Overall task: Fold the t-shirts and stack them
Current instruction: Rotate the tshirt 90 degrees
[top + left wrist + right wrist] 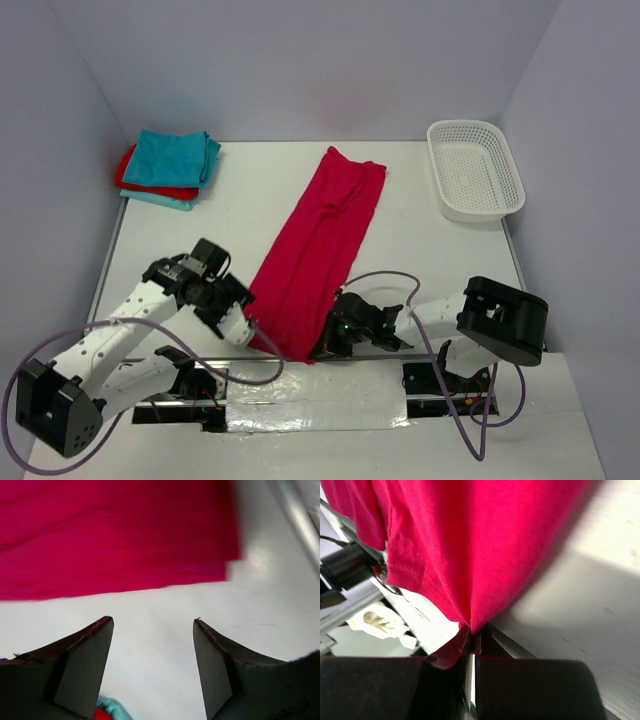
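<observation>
Magenta t-shirt [320, 245] is lying as a long strip mid-table, running from 12 o'clock down toward 6. Right gripper [472, 642] is pinching its near hem at roughly 6 o'clock, jaws together on the cloth (fabric is bunching right at the pinch). Left gripper [153, 625] is sitting just off the strip's near-left corner at about 7 o'clock, jaws apart and gripping nothing, with white table [150, 605] showing between them. Folded stack [168, 165], teal over red, is resting at 10 o'clock. White mesh basket [475, 210] is sitting at 2 o'clock.
</observation>
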Tool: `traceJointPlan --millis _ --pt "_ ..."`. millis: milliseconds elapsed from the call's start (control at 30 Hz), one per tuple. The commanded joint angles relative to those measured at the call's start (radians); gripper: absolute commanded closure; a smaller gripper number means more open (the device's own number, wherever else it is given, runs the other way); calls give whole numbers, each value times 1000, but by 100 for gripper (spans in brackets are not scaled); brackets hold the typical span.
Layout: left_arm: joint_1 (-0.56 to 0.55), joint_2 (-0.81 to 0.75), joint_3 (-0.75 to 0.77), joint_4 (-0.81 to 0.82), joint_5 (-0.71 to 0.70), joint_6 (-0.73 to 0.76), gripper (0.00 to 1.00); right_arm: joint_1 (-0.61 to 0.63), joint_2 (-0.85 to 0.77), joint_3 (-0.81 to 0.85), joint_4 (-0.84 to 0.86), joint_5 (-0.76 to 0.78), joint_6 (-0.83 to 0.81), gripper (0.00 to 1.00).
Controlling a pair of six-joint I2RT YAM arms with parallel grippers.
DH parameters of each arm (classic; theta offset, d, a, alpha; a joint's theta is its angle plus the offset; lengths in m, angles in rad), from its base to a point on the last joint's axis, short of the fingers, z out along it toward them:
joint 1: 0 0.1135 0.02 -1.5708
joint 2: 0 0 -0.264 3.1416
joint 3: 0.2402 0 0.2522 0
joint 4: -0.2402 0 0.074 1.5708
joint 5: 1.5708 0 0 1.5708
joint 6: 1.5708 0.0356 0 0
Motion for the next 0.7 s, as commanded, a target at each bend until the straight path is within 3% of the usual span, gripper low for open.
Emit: traceJointPlan --millis 0,33,100,200,667 --pt "46 -116 -173 -115 -78 566 22 2 21 13 -206 22 -136 98" --pt "54 -135 -212 -110 -72 599 22 2 29 38 -221 22 -148 87" --pt "77 -165 -295 -46 -43 643 20 3 59 103 -258 12 -177 77" --pt "127 -146 -355 52 -9 700 19 4 61 122 -254 8 -159 69" --pt "135 -72 -451 215 129 752 22 10 10 104 -266 14 -101 65"
